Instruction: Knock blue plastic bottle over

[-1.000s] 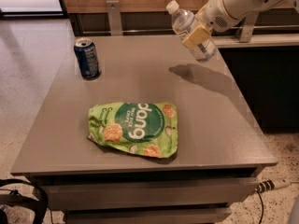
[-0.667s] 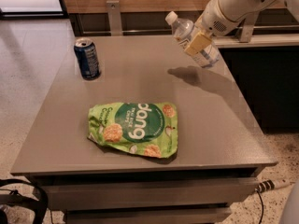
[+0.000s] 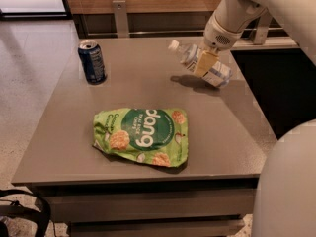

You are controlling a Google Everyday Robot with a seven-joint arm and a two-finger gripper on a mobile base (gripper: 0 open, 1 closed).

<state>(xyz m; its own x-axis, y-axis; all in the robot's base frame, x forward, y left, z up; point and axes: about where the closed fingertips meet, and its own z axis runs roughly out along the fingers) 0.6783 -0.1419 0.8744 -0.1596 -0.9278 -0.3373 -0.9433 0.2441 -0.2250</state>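
Note:
The blue plastic bottle (image 3: 217, 73) is clear with a white cap. It is tilted steeply over the table's far right part, cap up and to the left, base low by the tabletop. My gripper (image 3: 204, 63) comes down from the upper right and is shut on the bottle's middle. One tan finger (image 3: 206, 61) lies across its front and hides part of the label. The bottle's shadow lies on the table just below it.
A dark blue soda can (image 3: 92, 61) stands upright at the table's far left. A green chip bag (image 3: 143, 135) lies flat in the front middle of the grey table (image 3: 237, 127). My white body (image 3: 291, 181) fills the lower right. A counter runs behind the table.
My gripper has carried the tilted bottle downward and a little toward the table's near side. The bottle leans further over, with its base now close to the tabletop. The can and the bag have not moved.

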